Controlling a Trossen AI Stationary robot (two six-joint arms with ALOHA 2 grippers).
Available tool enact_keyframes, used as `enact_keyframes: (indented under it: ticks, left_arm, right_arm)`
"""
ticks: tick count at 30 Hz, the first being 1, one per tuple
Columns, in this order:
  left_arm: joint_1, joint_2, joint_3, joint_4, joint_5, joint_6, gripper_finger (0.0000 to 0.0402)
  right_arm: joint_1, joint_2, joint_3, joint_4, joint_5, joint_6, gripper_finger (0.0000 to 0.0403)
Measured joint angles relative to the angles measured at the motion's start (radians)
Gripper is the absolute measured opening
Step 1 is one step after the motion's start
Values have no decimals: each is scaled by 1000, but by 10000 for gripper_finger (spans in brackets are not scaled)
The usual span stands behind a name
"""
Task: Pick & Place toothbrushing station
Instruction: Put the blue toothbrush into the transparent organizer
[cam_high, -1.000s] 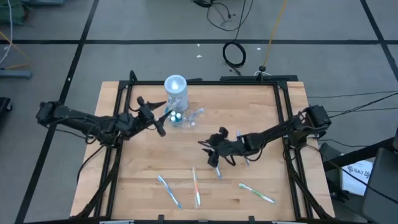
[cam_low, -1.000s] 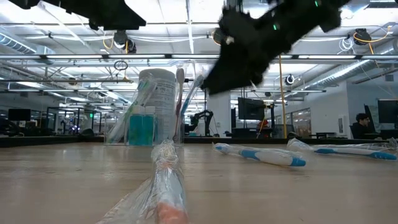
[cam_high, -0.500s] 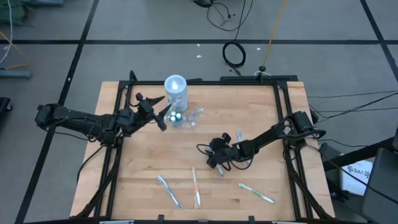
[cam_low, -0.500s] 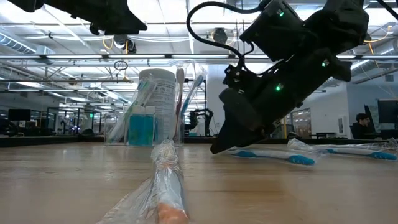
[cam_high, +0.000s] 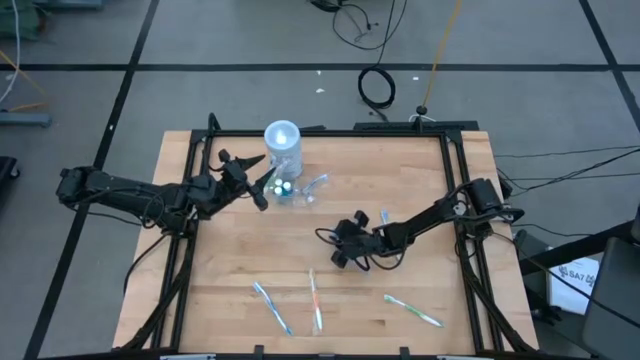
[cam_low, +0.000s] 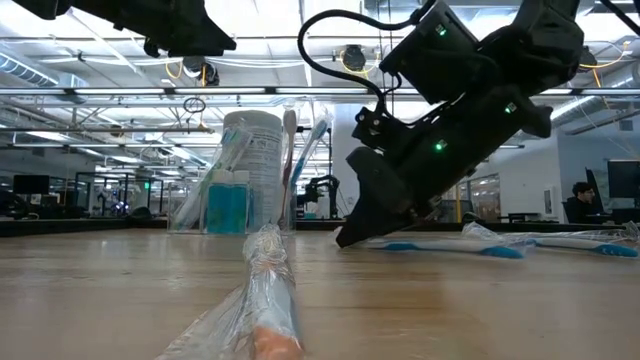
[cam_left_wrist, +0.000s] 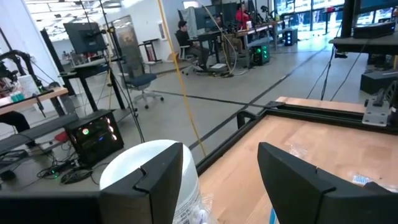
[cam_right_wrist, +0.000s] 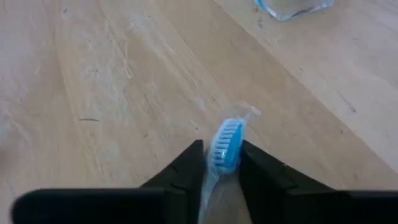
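The toothbrushing station (cam_high: 283, 150) stands at the table's far side: a whitish cylinder with a pale round top, and a low clear tray part (cam_high: 305, 190) beside it on its base. It also shows in the low view (cam_low: 250, 165) and the left wrist view (cam_left_wrist: 143, 163). My left gripper (cam_high: 250, 185) hovers open just left of the station, touching nothing. Mid-table, my right gripper (cam_high: 345, 255) is down at the tabletop, shut on a wrapped blue-and-white toothbrush (cam_low: 450, 245). My right gripper pinches the toothbrush's blue bristle head (cam_right_wrist: 225, 144) between its two fingers, through the clear wrapper. The fingers slant down from the table's right side and lie along the brush. Its handle (cam_low: 470, 247) runs back under the hand, lying on the table.
Three wrapped toothbrushes lie near the front edge (cam_high: 272, 305) (cam_high: 315, 300) (cam_high: 412, 312), one right before the low camera (cam_low: 265, 300). Another (cam_high: 383, 217) lies behind the right arm. Black frame rails (cam_high: 190, 230) run along the table's sides.
My right gripper has come down to the tabletop, tipping further downward, and has shut on the toothbrush's head. The toothbrush has slid a little along the table. My left gripper has stayed open beside the station.
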Motion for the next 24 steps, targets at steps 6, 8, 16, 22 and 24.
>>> enact_keyframes:
  ticks: [6,8,16,22,24]
  left_arm:
    - [0,0,0,0,0,6,214]
    - [0,0,0,0,0,19,214]
    - [0,0,0,-1,0,60,214]
    - [-1,0,0,-3,0,75,214]
    - [-5,0,0,-7,0,74,214]
  right_arm:
    - [-4,-5,-3,139,-75,-78,31]
    - [-8,-10,-3,207,-114,-121,20]
    - [-38,-132,-3,403,-121,-405,24]
    - [-92,-232,-1,707,-123,-703,22]
    - [-120,-242,0,815,-181,-759,22]
